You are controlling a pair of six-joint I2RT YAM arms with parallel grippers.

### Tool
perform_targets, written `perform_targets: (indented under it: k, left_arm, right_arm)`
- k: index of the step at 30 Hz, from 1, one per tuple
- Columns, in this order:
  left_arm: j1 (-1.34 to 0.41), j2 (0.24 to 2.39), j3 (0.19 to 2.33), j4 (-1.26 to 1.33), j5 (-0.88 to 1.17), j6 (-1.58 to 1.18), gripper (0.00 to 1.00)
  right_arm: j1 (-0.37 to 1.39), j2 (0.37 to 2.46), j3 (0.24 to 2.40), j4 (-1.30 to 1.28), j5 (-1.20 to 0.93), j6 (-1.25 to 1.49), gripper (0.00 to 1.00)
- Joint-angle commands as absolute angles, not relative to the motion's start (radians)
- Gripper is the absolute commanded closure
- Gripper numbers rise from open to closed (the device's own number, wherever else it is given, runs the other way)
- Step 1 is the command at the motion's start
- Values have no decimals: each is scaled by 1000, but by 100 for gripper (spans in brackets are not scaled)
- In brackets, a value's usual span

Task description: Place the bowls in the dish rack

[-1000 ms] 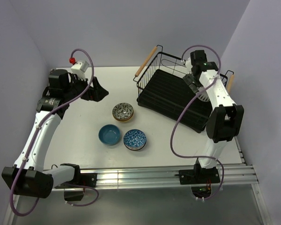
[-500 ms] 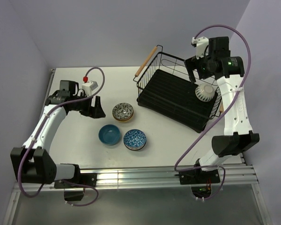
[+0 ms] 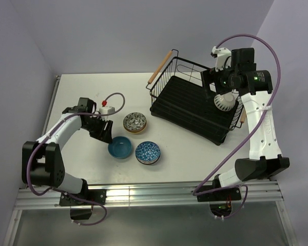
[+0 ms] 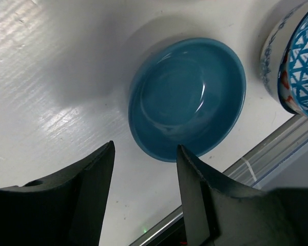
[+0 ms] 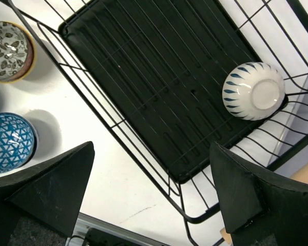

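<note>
Rim of teal bowl (image 4: 187,97) sits behind closing left tool (image 4: 145,147), perhaps untouched; right tool (image 5: 151,147) released.

This looks like a robotics lab test cell, not anyone's home. A bare white table (image 3: 92,164) is closed in behind and at both sides by plain, pale walls (image 3: 118,36). Along the table's near edge runs a metal rail (image 3: 159,193), with two white robot arms (image 3: 259,123) bolted to it and purple cables (image 3: 246,35) looping off them. On the table top stand a black wire dish rack (image 3: 185,107) and some small bowls (image 3: 120,147), the only kitchen things around.
</note>
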State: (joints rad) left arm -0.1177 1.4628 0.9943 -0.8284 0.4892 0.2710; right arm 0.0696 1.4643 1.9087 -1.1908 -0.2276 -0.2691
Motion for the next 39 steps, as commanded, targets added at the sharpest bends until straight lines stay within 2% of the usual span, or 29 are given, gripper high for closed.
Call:
perform_targets:
  k: [1,8,14,17,20,25,30,33,39]
  left_arm:
    - [-149,1483,976,-778,471,293,44]
    - [-201,1569,971,-700,388,242,48]
    - [-210,1634,1000,-686,370,219,54]
    - [-215,1655,1009,-693,371,221,61]
    - [-215,1658,1012,-706,374,227,72]
    - [-215,1628,1038,-751,383,238,98]
    - [-212,1524,1121,-863,489,256,100]
    - [-206,1447,1241,-903,567,229,100]
    - [-206,1393,1459,-775,719,9,100]
  right_arm:
    - [74,1411,1896,-1183,-264,-241,0]
    - [74,1385,1875,-1175,-284,-227,0]
    - [66,1373,1868,-1174,-319,-213,0]
    - [58,1367,1853,-1160,-350,-206,0]
    - [55,1362,1841,-1147,-357,-195,0]
    - [54,1348,1825,-1112,-379,-172,0]
    - [54,1309,1780,-1011,-431,-114,0]
    - [55,1312,1766,-935,-538,-42,0]
    - [55,1281,1714,-703,-713,151,2]
